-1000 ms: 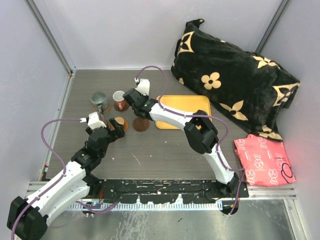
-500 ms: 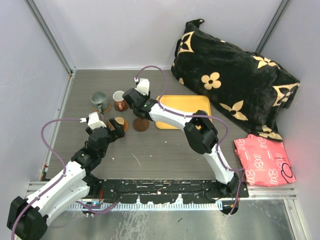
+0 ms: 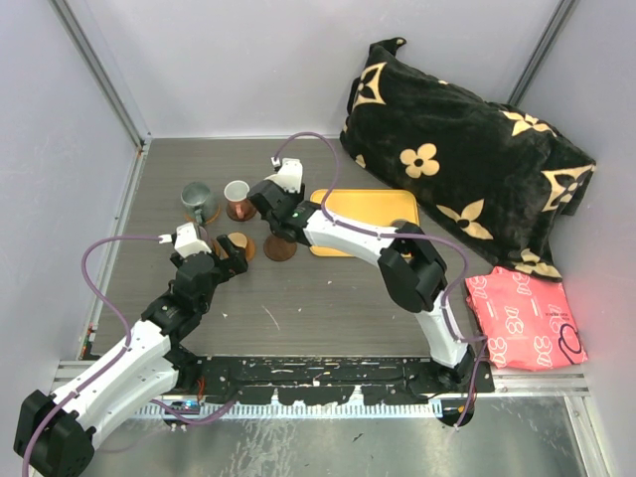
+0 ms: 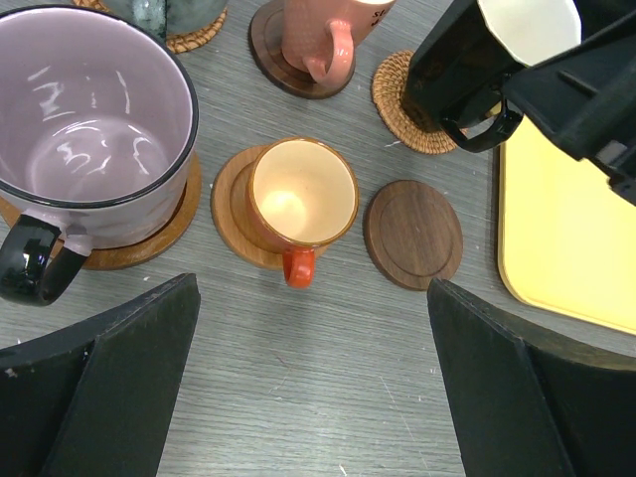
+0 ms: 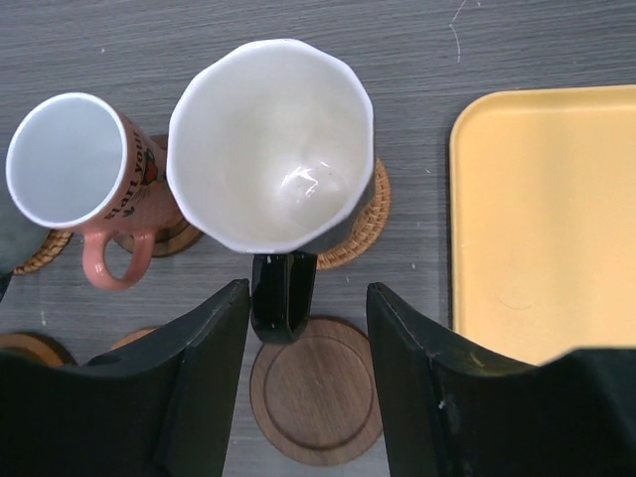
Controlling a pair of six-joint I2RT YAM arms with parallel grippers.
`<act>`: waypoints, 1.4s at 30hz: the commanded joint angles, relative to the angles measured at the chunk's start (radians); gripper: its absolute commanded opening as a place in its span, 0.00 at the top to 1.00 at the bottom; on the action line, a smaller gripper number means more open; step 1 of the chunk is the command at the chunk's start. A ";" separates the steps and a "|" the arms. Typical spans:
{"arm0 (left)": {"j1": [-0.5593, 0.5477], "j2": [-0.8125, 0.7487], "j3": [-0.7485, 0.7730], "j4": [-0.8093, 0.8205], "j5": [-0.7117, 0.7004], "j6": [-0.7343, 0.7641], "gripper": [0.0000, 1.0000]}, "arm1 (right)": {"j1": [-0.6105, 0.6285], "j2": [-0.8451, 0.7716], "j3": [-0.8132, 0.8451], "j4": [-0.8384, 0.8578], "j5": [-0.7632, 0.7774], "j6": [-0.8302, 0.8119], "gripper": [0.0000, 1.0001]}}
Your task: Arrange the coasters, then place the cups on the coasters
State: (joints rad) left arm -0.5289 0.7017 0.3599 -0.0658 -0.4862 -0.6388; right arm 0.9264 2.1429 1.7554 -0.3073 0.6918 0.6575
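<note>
1. Far left, the grey-green mug point(image 3: 199, 202) stands on a woven coaster point(image 4: 194, 40) toward the back of the tabletop point(image 3: 328, 308).
2. In front of it, the left tool point(image 4: 313, 298) hovers with its fingers point(image 4: 109, 388) spread wide, gripping nothing. Under it, the purple mug point(image 4: 94, 139) sits on a wooden coaster point(image 4: 149, 243). Just beside that, the tiny orange cup point(image 4: 301, 194) sits on a paler wooden coaster point(image 4: 229, 214), its handle pointing toward the arm.
3. The copper-pink cup point(image 5: 70, 159) stands on a dark coaster point(image 4: 273, 65), just right of the grey-green mug.
4. Next comes the black cup point(image 5: 270, 144), cream inside, resting on a 2nd woven coaster point(image 5: 363, 224). The right tool point(image 5: 306, 298) hangs over it with its fingers point(image 5: 412, 378) parted on either side of the cup's handle point(image 5: 283, 293). A clear gap shows on 1 side, so the tool is not pinching.
5. Just in front of the black cup lies 1 bare walnut coaster point(image 5: 313, 402).
6. The yellow tray point(image 3: 373, 209) lies just right of the cups.
7. A black flowered cushion point(image 3: 457, 149) fills the back right corner, and a pink packet point(image 3: 522, 318) lies at the front right.
</note>
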 commanded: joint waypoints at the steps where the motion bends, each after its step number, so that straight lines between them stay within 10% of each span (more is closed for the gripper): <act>1: 0.001 -0.008 0.001 0.029 -0.026 0.002 0.02 | 0.021 -0.147 -0.045 0.051 0.053 0.008 0.44; 25: 0.001 -0.021 -0.003 0.028 -0.024 0.000 0.02 | -0.037 -0.769 -0.668 0.018 0.212 -0.060 0.44; 42: 0.001 -0.016 -0.007 0.033 -0.024 0.001 0.02 | -0.248 -0.820 -0.915 -0.048 0.164 0.073 0.46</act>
State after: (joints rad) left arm -0.5289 0.6949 0.3561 -0.0654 -0.4862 -0.6388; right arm 0.7055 1.3544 0.8642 -0.3691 0.8448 0.6868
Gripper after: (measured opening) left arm 0.984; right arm 0.539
